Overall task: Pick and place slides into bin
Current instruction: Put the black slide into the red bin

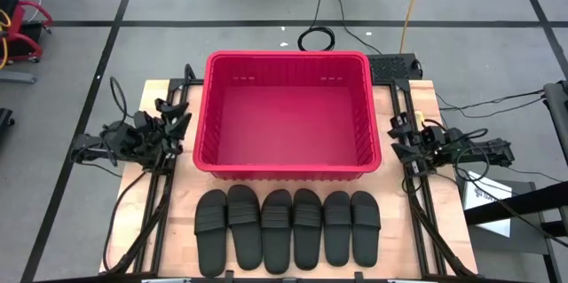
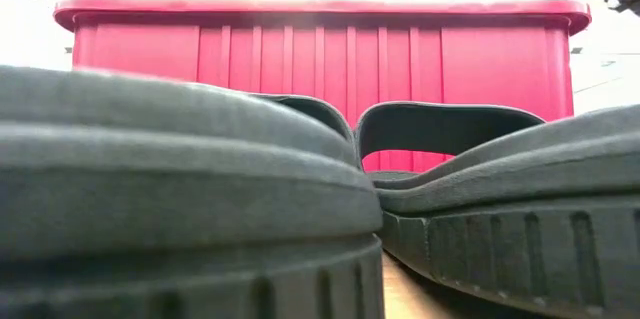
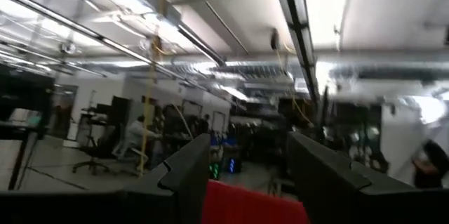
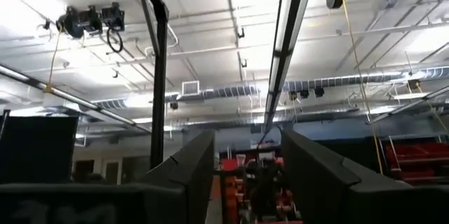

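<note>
Several matching black slides [image 1: 286,228] lie side by side, soles down, along the table's near edge; two of them fill the low view [image 2: 190,179]. The red bin [image 1: 286,113] stands behind them at the table's middle, with nothing in it; its near wall shows in the low view [image 2: 320,59]. My left gripper [image 1: 180,114] is open beside the bin's left wall, touching nothing. My right gripper [image 1: 397,129] is open beside the bin's right wall, touching nothing. Both wrist views look up into the room past open fingers.
Dark frame rails [image 1: 160,203] run along both sides of the wooden table. Cables [image 1: 479,132] trail off the right side. A person [image 3: 133,136] sits far back in the room.
</note>
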Motion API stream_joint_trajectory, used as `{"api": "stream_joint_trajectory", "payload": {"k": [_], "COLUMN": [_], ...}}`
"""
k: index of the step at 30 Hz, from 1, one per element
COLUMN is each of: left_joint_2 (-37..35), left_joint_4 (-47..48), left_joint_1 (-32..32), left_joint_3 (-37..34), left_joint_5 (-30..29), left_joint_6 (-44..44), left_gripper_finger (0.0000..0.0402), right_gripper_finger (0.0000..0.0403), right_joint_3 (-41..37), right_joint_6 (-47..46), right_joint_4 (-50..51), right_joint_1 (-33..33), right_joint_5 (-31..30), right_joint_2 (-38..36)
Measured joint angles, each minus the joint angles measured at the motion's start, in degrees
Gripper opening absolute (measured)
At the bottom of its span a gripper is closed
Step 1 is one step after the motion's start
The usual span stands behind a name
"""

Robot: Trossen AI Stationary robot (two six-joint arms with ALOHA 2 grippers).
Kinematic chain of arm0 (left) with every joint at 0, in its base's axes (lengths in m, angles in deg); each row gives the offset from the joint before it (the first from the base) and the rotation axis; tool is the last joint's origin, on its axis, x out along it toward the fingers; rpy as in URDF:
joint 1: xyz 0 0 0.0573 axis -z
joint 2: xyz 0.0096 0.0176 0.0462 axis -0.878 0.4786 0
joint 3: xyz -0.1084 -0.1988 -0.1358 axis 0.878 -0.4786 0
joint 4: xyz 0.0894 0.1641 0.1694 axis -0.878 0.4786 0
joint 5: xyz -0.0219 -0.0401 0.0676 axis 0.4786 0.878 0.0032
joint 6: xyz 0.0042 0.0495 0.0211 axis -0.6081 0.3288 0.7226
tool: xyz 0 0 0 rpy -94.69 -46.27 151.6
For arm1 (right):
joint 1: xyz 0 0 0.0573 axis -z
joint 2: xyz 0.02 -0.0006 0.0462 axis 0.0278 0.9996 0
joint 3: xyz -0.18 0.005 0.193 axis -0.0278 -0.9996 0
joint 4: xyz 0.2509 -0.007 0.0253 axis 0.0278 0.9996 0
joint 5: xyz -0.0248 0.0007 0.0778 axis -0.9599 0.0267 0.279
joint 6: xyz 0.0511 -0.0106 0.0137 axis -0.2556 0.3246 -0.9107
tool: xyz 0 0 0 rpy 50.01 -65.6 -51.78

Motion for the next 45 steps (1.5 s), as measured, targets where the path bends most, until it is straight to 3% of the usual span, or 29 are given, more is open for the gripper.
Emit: {"api": "stream_joint_trajectory", "payload": {"k": [4,9,17,23,30,41,45], "left_joint_2": [0.0,0.0,1.5,9.4,18.8,30.7,35.7], "left_joint_4": [7.7,8.1,2.0,-6.6,-14.7,-4.2,-2.0], "left_joint_1": [0.0,0.0,0.0,0.9,4.7,16.9,23.6], "left_joint_3": [4.9,7.0,7.2,7.2,8.1,18.3,21.8], "left_joint_5": [5.4,13.2,26.7,31.9,32.8,29.3,23.3], "left_joint_6": [-1.0,-3.4,-8.6,-11.5,-10.5,0.7,6.5], "left_gripper_finger": [0.0196,0.0196,0.0196,0.0196,0.0196,0.0196,0.0196], "right_gripper_finger": [0.0155,0.0155,0.0155,0.0155,0.0155,0.0155,0.0155], "right_joint_3": [2.3,5.5,9.2,13.3,18.9,23.2,23.2], "right_joint_6": [2.5,4.6,5.1,5.4,5.6,7.3,10.9], "right_joint_4": [-0.4,-1.1,-8.8,-13.9,-13.6,-13.8,-13.8], "right_joint_1": [0.0,0.0,0.0,0.0,0.0,-2.5,-5.0], "right_joint_5": [3.0,4.5,5.8,9.2,12.0,16.5,16.5], "right_joint_2": [2.7,8.2,19.8,26.9,34.3,41.7,42.0]}}
